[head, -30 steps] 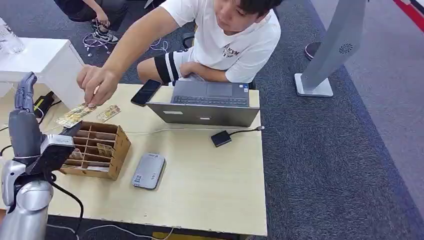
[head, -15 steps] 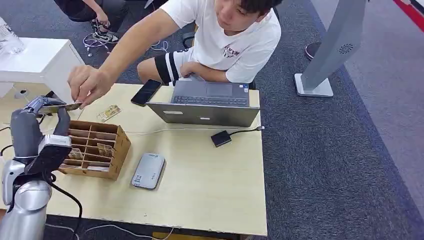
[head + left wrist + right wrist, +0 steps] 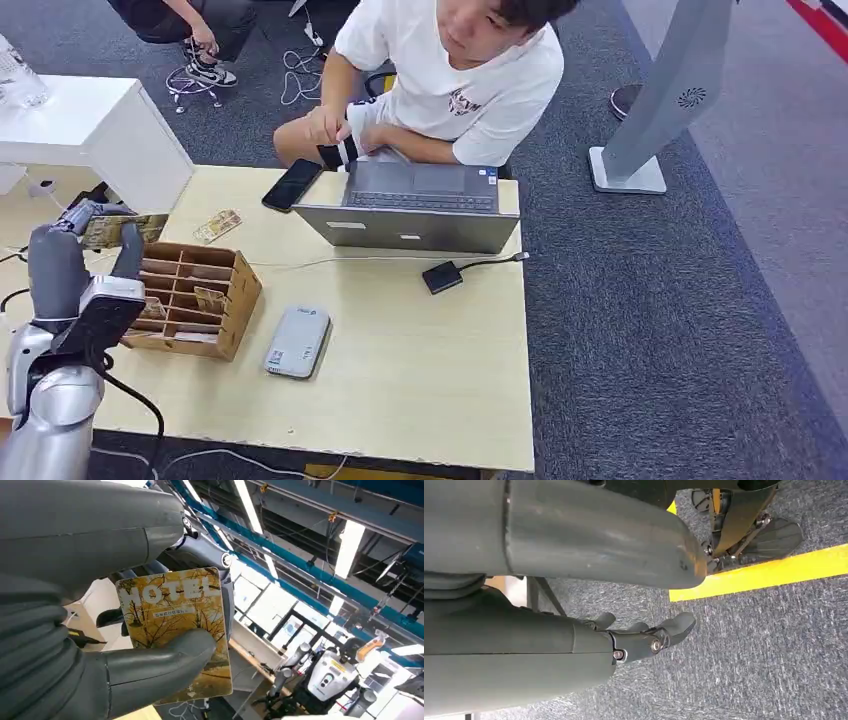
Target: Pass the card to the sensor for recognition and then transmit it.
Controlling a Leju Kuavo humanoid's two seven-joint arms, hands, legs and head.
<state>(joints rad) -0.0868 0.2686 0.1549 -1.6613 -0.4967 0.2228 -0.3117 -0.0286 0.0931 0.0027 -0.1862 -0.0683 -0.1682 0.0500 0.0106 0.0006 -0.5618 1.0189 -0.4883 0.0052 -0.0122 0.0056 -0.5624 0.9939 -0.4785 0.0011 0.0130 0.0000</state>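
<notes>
Light wooden counter (image 3: 420, 360), rectangular, with a seated person (image 3: 460, 80) in a white shirt at its far side, both arms drawn in to the body. Grey open laptop (image 3: 415, 205) at the far edge before the person. Brown wooden compartment box (image 3: 195, 300) at the near left, a few cards standing in its cells. Grey flat sensor (image 3: 298, 341) lying just beside the box, toward the counter's middle. Left hand (image 3: 85, 260) raised above the counter's left end beside the box, thumb and fingers pinching a card (image 3: 175, 625), yellow-brown with "HOTEL" printed on it, held off the surface. Right hand (image 3: 644, 637) hanging over grey carpet, fingers loosely apart, nothing in it. Black phone (image 3: 292, 184) left of the laptop. Small black adapter (image 3: 441, 276) on a cable. Loose card (image 3: 217, 226) lying beyond the box.
</notes>
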